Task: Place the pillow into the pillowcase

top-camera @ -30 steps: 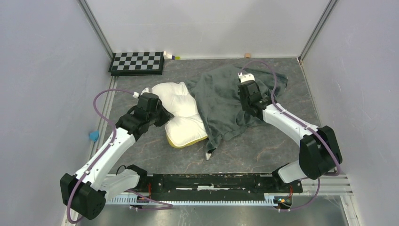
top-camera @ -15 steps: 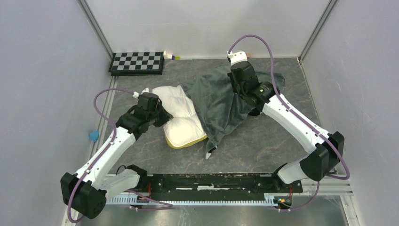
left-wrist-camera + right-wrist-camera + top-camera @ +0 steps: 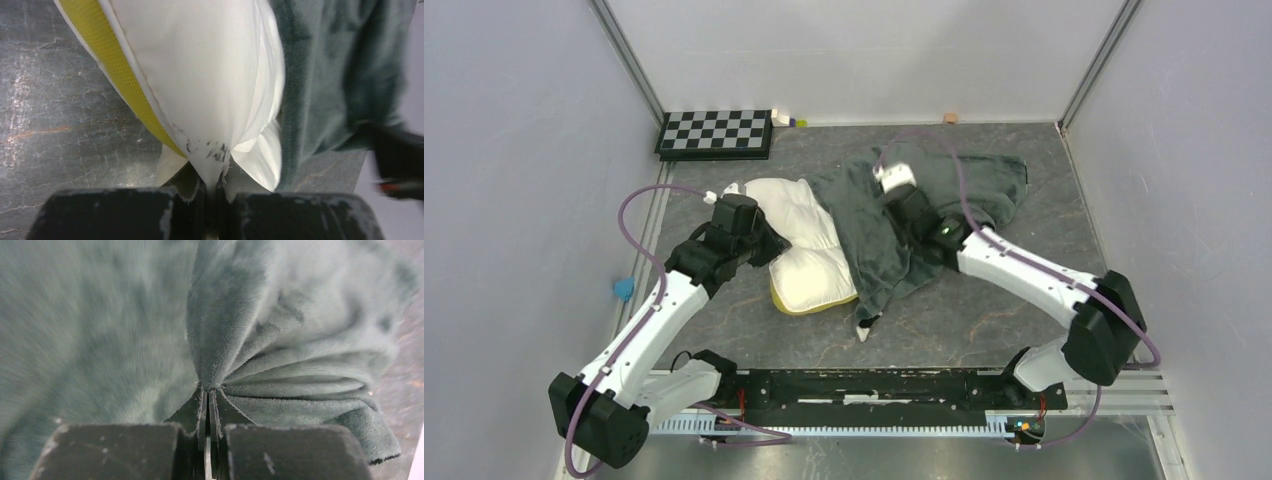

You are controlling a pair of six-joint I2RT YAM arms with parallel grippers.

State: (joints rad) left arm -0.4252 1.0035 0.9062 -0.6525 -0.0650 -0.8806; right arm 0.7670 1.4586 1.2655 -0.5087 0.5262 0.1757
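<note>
Left gripper (image 3: 212,186) is clamped on a pinch of the pillow (image 3: 200,75), which bulges straight ahead of it on the table (image 3: 60,125). Right gripper (image 3: 207,407) is closed on a gathered fold of the pillowcase (image 3: 280,340); the grey plush spreads ahead of it and lies along the pillow's right side.

Cream-white quilted pillow (image 3: 809,275) with yellow edge band; dark grey-green plush pillowcase (image 3: 859,220) right of pillow; black-and-white checkerboard (image 3: 716,133) beyond pillow; mottled dark grey table (image 3: 944,330) beneath pillow.
</note>
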